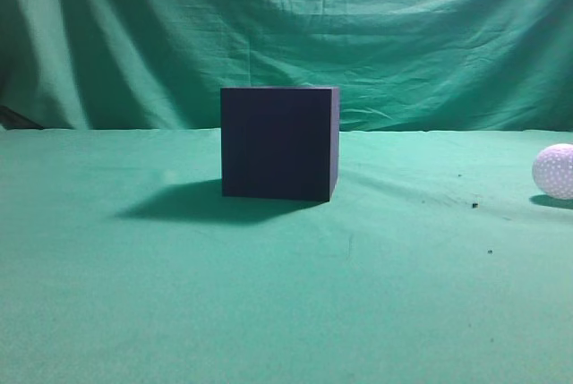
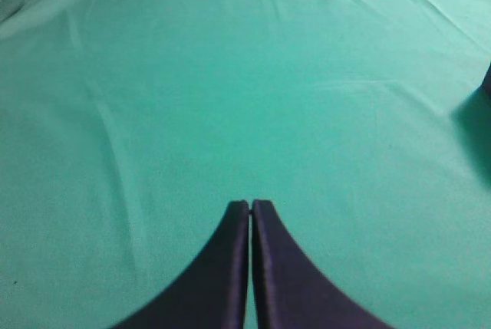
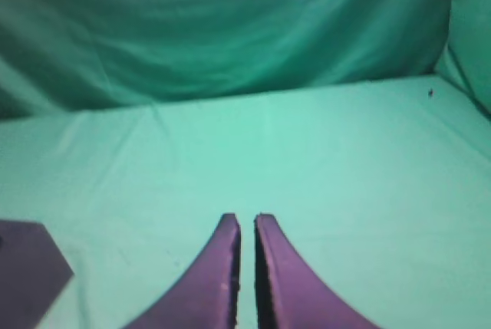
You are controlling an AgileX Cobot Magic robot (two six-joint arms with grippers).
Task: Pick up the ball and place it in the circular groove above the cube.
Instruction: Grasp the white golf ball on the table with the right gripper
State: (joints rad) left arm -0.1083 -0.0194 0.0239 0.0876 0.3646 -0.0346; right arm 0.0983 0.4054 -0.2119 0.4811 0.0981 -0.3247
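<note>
The dark navy cube [image 1: 279,142] stands on the green cloth in the middle of the exterior view; its top face is not visible from this height. A corner of it shows at the bottom left of the right wrist view [image 3: 27,271]. The white dimpled ball [image 1: 556,171] rests on the cloth at the far right edge, partly cut off. Neither arm shows in the exterior view. My left gripper [image 2: 251,205] is shut and empty over bare cloth. My right gripper [image 3: 245,219] is shut with a narrow gap, empty; the ball is not in its view.
A green cloth [image 1: 269,294] covers the table and a green curtain [image 1: 286,26] hangs behind. A few small dark specks [image 1: 474,206] lie on the cloth right of the cube. A dark edge and shadow [image 2: 483,114] show at the right of the left wrist view.
</note>
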